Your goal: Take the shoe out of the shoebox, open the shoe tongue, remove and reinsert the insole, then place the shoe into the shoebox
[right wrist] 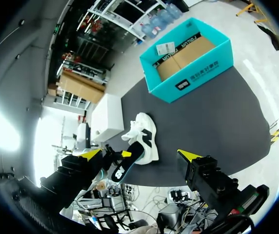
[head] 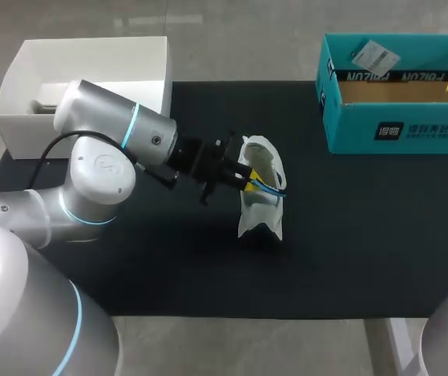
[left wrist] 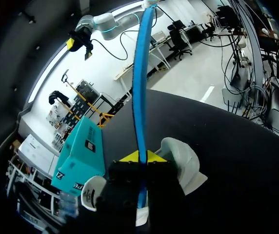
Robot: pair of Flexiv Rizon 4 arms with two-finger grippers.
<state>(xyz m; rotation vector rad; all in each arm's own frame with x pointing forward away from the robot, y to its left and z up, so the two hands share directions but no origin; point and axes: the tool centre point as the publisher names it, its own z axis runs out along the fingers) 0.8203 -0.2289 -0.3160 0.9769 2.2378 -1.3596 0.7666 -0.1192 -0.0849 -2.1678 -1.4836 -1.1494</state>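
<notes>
Teal shoebox (head: pixel 396 133) holds cardboard (head: pixel 400 92); shoe (head: pixel 259 215) outside; left gripper (head: pixel 249 182) pinches insole (right wrist: pixel 124 168).

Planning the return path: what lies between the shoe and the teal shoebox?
Nothing: in the head view only bare black mat separates the shoe from the teal shoebox.

Matt table mat (head: pixel 365 235), smooth cardboard shoebox (head: pixel 396 129)

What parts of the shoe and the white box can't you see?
Head view: the left gripper hides where the insole meets the shoe.
Left wrist view: the gripper's own body hides most of the shoe.
Head view: the left arm covers part of the white box.
Right wrist view: the shoe is clear enough to tell that it is open.
</notes>
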